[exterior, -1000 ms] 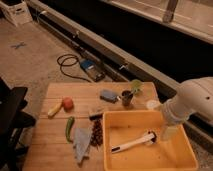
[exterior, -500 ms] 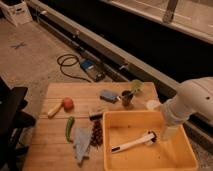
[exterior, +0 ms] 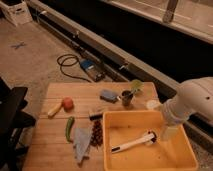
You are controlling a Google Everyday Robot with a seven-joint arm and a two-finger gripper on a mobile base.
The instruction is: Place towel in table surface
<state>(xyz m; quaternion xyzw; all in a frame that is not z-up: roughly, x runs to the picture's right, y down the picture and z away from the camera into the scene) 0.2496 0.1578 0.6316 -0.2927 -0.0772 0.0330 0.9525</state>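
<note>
The towel is a crumpled grey-blue cloth lying on the wooden table, just left of the yellow bin. My white arm comes in from the right, and the gripper hangs over the bin's right side, far from the towel. A white brush lies inside the bin.
On the table are a red fruit, a green vegetable, a brown cone-like item, a blue sponge, a dark cup and a white cup. A black chair stands at the left. A cable and a blue device lie on the floor.
</note>
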